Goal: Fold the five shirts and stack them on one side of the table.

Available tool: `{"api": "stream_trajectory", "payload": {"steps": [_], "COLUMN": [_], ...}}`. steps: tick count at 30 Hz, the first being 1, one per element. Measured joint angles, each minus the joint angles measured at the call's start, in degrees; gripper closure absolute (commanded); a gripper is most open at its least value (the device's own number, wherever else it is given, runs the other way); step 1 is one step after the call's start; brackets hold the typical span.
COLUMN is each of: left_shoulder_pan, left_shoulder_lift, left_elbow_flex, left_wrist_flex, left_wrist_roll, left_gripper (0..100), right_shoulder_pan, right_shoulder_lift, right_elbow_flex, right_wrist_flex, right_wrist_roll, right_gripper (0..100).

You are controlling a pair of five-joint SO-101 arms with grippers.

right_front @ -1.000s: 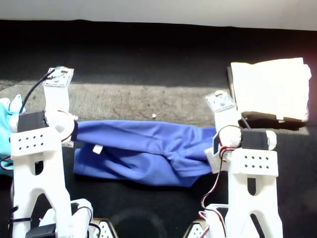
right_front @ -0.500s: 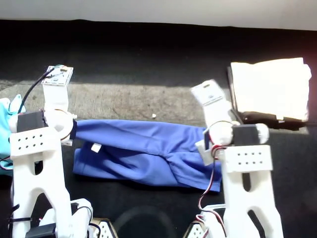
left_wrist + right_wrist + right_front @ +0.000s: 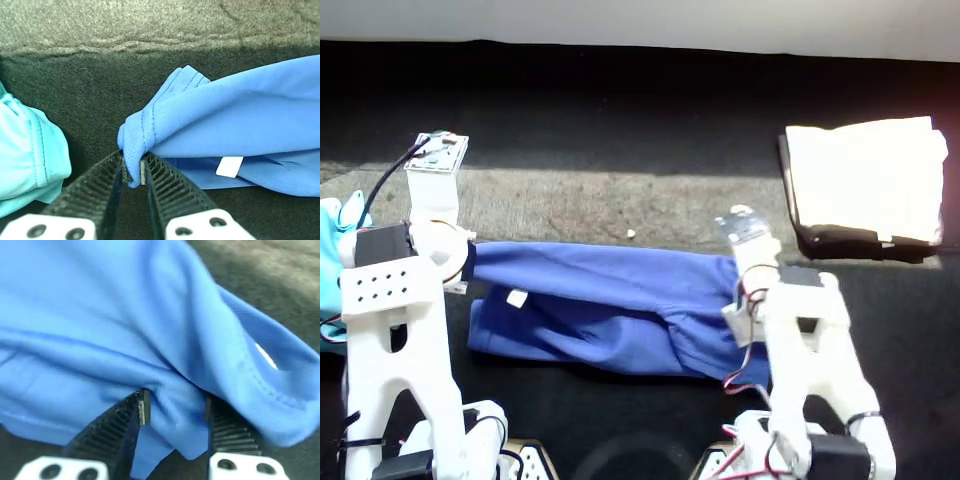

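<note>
Blue shirt [image 3: 610,305] lies across the middle of the table [image 3: 620,120], pulled out as a long band running from 9 o'clock to roughly 4 o'clock. It's not flat. Creases run along its length, and the folds bunch into a knot toward the 4 o'clock end. A small white tag [image 3: 516,298] shows on the lower layer near the 9 o'clock end.

Left claw [image 3: 133,170] is at the 9 o'clock end of the band. Its jaws are clamped tight on a rolled corner of the hem, with the cloth pinched between the ribbed pads.

Right claw [image 3: 175,412] is at the 4 o'clock end, tucked under its own arm when seen from above. Its jaws stand apart. A fold of blue cloth sits between them and drapes over the tips, and as far as I can see it isn't clamped.

Teal shirt [image 3: 332,260] is crumpled at the 9 o'clock edge of the table, near the left claw. Bare dark table separates it from the blue one.

At 2 o'clock a folded white shirt [image 3: 865,175] lies on a folded black shirt [image 3: 840,240]. The black one pokes out along the 6 o'clock side. Both are well apart from the blue shirt.
</note>
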Motion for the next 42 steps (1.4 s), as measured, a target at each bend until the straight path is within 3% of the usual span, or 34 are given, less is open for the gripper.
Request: {"api": "stream_trajectory", "payload": {"steps": [7, 13, 19, 27, 35, 42], "left_shoulder_pan": [0.0, 3.2, 13.8, 15.6, 15.6, 15.6], "left_shoulder_lift": [0.4, 0.4, 0.3, 0.4, 0.4, 0.4], "left_elbow_flex": [3.2, 10.5, 12.9, 13.0, 13.0, 13.0], "left_wrist_flex": [0.0, 0.0, -1.5, -3.9, -3.9, -3.9], "left_wrist_roll": [0.0, 0.0, 0.0, 0.0, 0.0, 0.0], "left_gripper": [99, 99, 99, 99, 99, 99], "right_shoulder_pan": [14.9, 23.5, 23.6, 14.7, 10.7, 8.4], "right_shoulder_lift": [12.0, 10.9, -3.8, -35.5, -52.6, -53.6], "right_elbow_flex": [-8.4, -13.5, -12.5, 9.8, 22.9, 34.9], "right_wrist_flex": [-2.8, 1.1, 11.6, 21.1, 20.7, 9.0], "right_wrist_roll": [3.7, 4.0, 4.0, 4.0, 8.4, 8.8], "right_gripper": [81.3, 81.3, 81.3, 81.2, 81.1, 81.1]}}
